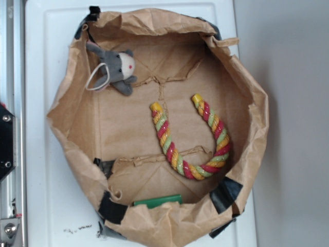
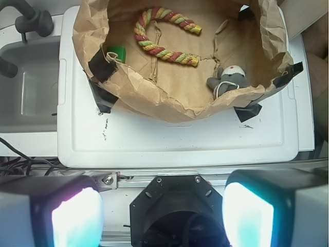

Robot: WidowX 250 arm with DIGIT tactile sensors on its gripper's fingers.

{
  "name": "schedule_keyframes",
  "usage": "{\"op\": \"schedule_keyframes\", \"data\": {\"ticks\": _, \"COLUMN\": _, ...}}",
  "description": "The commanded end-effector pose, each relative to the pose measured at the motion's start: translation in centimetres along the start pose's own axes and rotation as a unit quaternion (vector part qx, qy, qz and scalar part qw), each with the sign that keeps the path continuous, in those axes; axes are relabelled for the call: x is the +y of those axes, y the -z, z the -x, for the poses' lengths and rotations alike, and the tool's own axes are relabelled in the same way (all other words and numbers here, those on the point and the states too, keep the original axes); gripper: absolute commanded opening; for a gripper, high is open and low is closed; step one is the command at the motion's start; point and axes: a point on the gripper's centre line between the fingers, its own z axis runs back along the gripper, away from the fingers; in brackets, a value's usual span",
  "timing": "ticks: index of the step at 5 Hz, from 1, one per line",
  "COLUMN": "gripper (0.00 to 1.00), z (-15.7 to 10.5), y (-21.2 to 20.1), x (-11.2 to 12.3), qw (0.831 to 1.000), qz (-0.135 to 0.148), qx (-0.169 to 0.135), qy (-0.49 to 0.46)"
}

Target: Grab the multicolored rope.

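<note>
Two pale, glowing fingers (image 2: 77, 218) of the gripper (image 2: 162, 216) filled the bottom of the wrist view, spread wide apart with nothing between them, a black mount sitting in the gap. Beyond them ran a metal rail, then the white lidded bin (image 2: 175, 139) that served as the work surface, with a grey sink (image 2: 25, 87) beside it. On that lid stood the brown paper bag (image 1: 72, 118), its crumpled walls folded down and fixed at the corners with black tape (image 1: 113, 208). Inside the bag, the multicolored rope (image 1: 198, 170) lay flat as a U, its bend toward the bag wall near the flat green object (image 1: 157, 200) and both yellow-capped ends pointing toward the bag's middle. Well apart from it, against the opposite wall, rested the small grey plush animal (image 1: 115, 69). The gripper hung outside the bag, clear of the rope.
</note>
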Motion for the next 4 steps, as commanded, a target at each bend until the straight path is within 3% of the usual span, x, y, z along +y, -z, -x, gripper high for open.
{"op": "schedule_keyframes", "data": {"ticks": 1, "gripper": 1.00, "z": 0.0, "y": 0.0, "x": 0.0, "qw": 1.000, "qz": 0.000, "qx": 0.000, "qy": 0.000}}
{"op": "schedule_keyframes", "data": {"ticks": 2, "gripper": 1.00, "z": -2.6, "y": 0.9, "x": -0.6, "qw": 0.999, "qz": -0.009, "qx": -0.006, "qy": -0.038}}
{"op": "schedule_keyframes", "data": {"ticks": 3, "gripper": 1.00, "z": -4.3, "y": 1.9, "x": 0.1, "qw": 0.999, "qz": -0.009, "qx": -0.003, "qy": -0.047}}
{"op": "schedule_keyframes", "data": {"ticks": 4, "gripper": 1.00, "z": -6.4, "y": 3.4, "x": 1.4, "qw": 0.999, "qz": -0.004, "qx": -0.024, "qy": -0.020}}
